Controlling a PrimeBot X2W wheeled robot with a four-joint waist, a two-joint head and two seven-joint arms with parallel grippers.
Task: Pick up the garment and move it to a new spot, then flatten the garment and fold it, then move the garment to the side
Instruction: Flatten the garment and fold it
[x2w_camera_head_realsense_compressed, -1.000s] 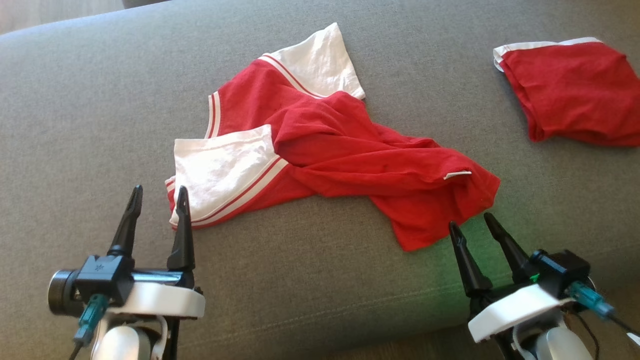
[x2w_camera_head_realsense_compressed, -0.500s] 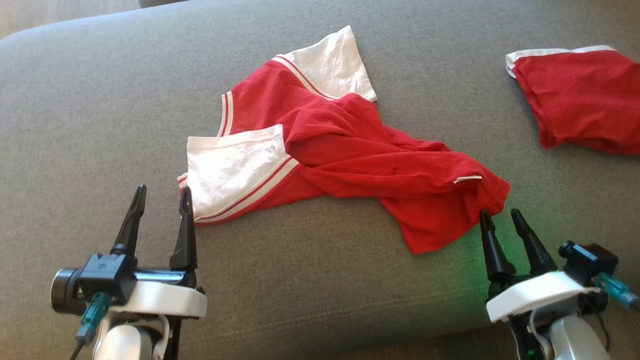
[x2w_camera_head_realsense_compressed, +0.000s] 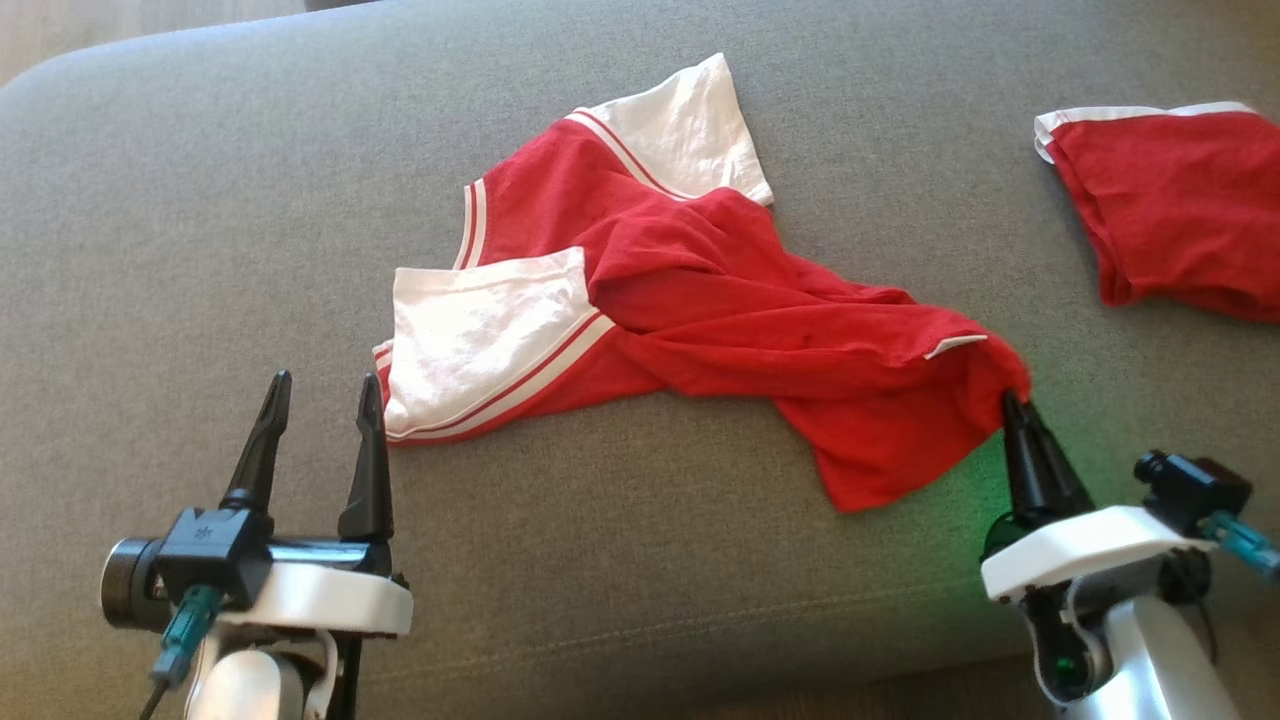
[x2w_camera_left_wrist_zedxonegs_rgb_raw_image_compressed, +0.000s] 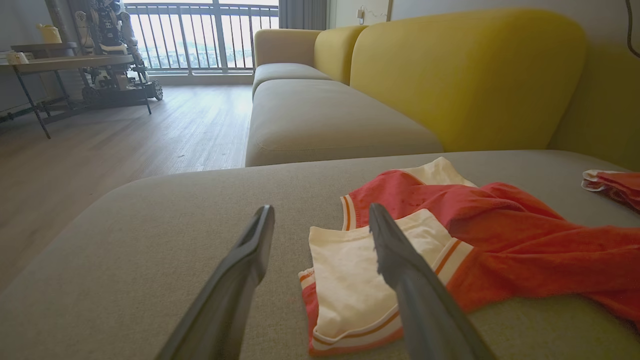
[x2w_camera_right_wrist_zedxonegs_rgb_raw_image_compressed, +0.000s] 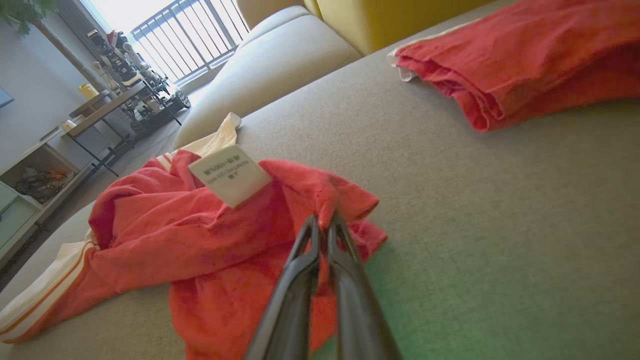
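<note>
Red-and-white shirt (x2w_camera_head_realsense_compressed: 720, 310) lies crumpled mid sofa seat (x2w_camera_head_realsense_compressed: 200, 200), white sleeves twd the left, red body trailing right. Right gripper (x2w_camera_head_realsense_compressed: 1010, 400) is closed tight on a fold of the shirt's red edge at its right end, w/ a white label (x2w_camera_right_wrist_zedxonegs_rgb_raw_image_compressed: 230, 175) nearby. Left gripper (x2w_camera_head_realsense_compressed: 324, 380) is open, holding nothing, just beside the front white sleeve. Second red garment (x2w_camera_head_realsense_compressed: 1180, 210) lies well apart, far right.

My head camera looks down from above. Both low wrist cameras share the crumpled red-and-white cloth shirt (x2w_camera_head_realsense_compressed: 720, 320), at my twelve o'clock.
</note>
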